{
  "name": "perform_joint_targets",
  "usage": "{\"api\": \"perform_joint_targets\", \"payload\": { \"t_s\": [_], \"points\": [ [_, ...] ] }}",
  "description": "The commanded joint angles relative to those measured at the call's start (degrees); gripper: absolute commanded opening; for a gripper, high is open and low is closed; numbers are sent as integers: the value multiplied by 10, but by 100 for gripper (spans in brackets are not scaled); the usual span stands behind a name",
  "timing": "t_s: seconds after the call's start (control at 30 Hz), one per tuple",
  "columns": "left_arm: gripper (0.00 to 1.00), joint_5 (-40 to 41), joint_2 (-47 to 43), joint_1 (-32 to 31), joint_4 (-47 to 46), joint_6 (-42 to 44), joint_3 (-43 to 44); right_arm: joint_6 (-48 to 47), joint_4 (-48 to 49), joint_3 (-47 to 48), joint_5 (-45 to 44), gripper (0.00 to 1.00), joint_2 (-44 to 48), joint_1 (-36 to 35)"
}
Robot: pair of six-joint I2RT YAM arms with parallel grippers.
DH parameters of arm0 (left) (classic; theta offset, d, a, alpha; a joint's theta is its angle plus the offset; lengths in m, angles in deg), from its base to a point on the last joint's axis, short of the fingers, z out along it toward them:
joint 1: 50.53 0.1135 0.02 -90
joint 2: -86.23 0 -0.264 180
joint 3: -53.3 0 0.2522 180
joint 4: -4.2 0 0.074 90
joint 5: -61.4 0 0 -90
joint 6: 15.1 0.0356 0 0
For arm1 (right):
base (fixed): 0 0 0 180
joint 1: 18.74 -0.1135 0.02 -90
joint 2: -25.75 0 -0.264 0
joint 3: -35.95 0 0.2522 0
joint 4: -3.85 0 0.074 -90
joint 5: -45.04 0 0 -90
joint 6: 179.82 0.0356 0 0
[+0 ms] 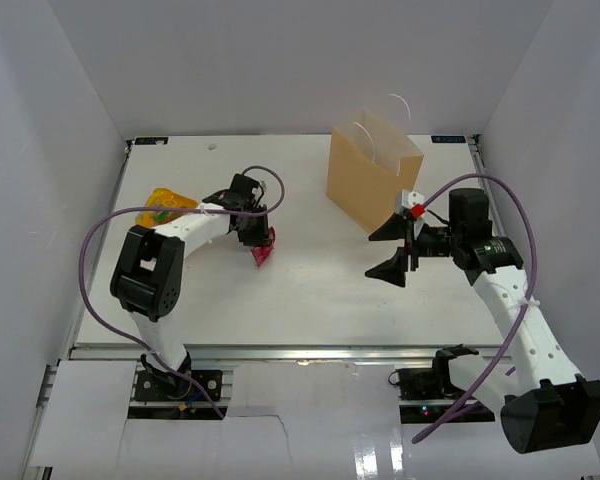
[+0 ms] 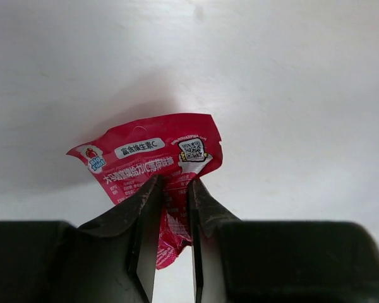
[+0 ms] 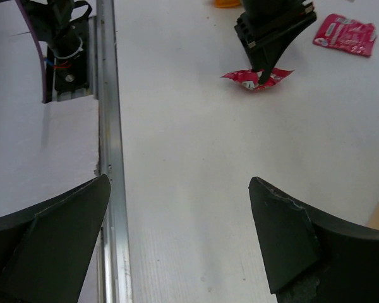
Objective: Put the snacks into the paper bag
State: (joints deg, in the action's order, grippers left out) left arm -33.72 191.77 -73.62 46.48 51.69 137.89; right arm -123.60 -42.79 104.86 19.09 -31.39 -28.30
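Note:
My left gripper is shut on a pink snack packet, pinching its lower part, with the packet held just above the white table. From above, this gripper points down at the packet left of centre. A second pink packet lies beyond it. An orange snack bag lies at the far left, partly under the left arm. The tan paper bag stands upright at the back right, mouth open. My right gripper hovers open and empty just in front of the bag; in its wrist view this gripper holds nothing.
An aluminium rail runs along the table's near edge. White walls close in the table on the left, back and right. The purple cables loop above both arms.

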Motion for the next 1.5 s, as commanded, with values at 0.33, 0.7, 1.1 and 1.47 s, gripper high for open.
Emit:
{"api": "perform_joint_targets", "payload": {
  "t_s": [0.33,0.7,1.1,1.47],
  "points": [
    [22,-550,-134,-2,-281,-94,-162,-347,-103,10,-37,91,-53,-144],
    [25,-718,-114,-30,-311,-124,-158,-458,-18,67,-221,90,-159,-258],
    [28,-727,-106,-50,-310,-128,-155,-444,-7,120,-228,93,-200,-304],
    [35,-727,-98,-51,-307,-127,-131,-429,-35,107,-244,63,-214,-336]
  ]
}}
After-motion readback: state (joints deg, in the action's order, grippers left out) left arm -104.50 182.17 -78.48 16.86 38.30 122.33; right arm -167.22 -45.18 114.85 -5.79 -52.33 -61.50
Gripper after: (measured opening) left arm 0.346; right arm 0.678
